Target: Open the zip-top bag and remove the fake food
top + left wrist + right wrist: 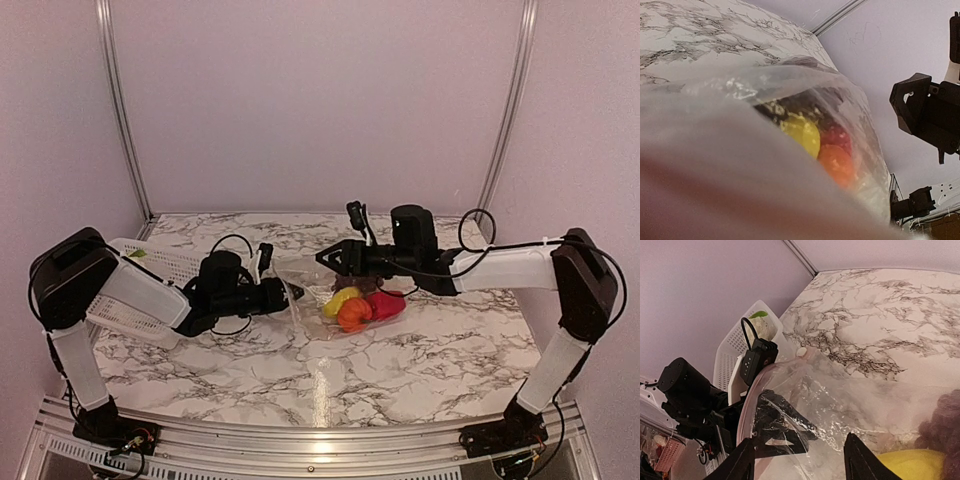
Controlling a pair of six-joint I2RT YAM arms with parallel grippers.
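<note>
Top external view: the zip-top bag (325, 300) lies on its side at mid-table between the two arms, with the fake food (355, 308) bunched in its right end. The left wrist view shows a yellow piece (802, 135), an orange piece (837, 162) and a red piece (837, 136) through the crinkled film. The right wrist view adds a purple grape bunch (945, 425). The left claw (290, 295) is part open inside the bag's mouth at its left end, plastic pressed against its camera. The right claw (800, 437) hovers above the bag with its fingers spread apart and nothing between them. From that wrist the pink zip strip (752, 395) bows in a loop, which suggests the mouth is partly parted. The step in hand looks like widening that mouth. It would go best if the right claw took the free lip just beside the strip and drew it away from the left claw, low and slow, so the film neither slips nor spills the pieces. A white mesh basket (170, 262) sits behind the left arm on the marbled table (430, 350).
</note>
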